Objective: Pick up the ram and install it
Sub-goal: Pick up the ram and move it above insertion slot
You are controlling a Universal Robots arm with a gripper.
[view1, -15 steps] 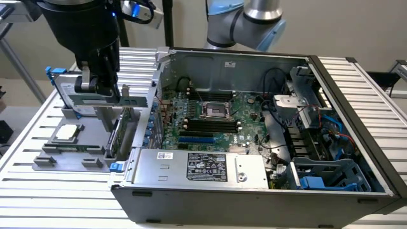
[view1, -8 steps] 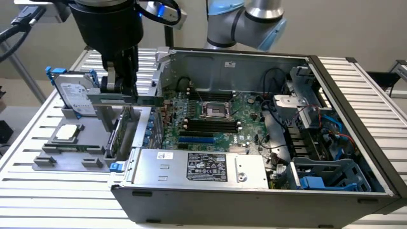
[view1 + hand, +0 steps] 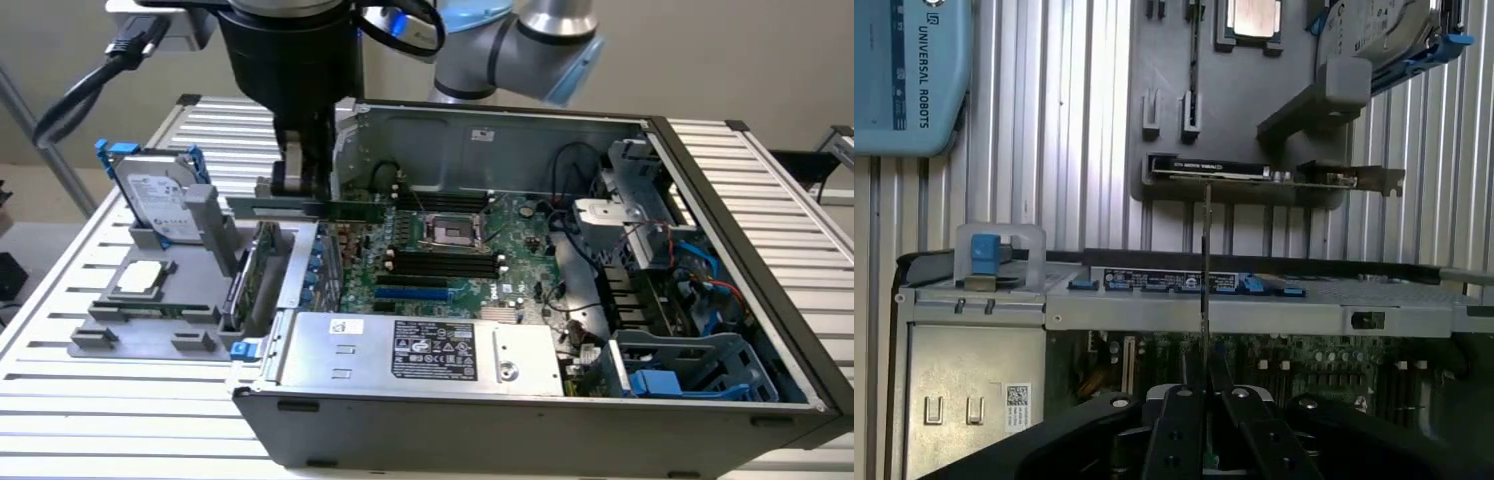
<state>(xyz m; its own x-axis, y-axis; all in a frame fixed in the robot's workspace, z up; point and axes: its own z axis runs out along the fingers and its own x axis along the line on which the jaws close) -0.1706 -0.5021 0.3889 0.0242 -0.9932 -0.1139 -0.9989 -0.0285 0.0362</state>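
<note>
One pincer, found clamped on one ram; held level above the edge of one open case, on the exterior view's left. Counted inside: one motherboard, one power supply. Counted outside, on one grey rack: one hard drive, one processor, one upright card. Set on a white slatted table; backed by a beige wall.

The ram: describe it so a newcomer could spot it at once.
Find the open computer case. At its edge on the exterior view's left, the pincer grips the ram. It is a long, thin green stick held level, unlike the upright hard drive.
</note>
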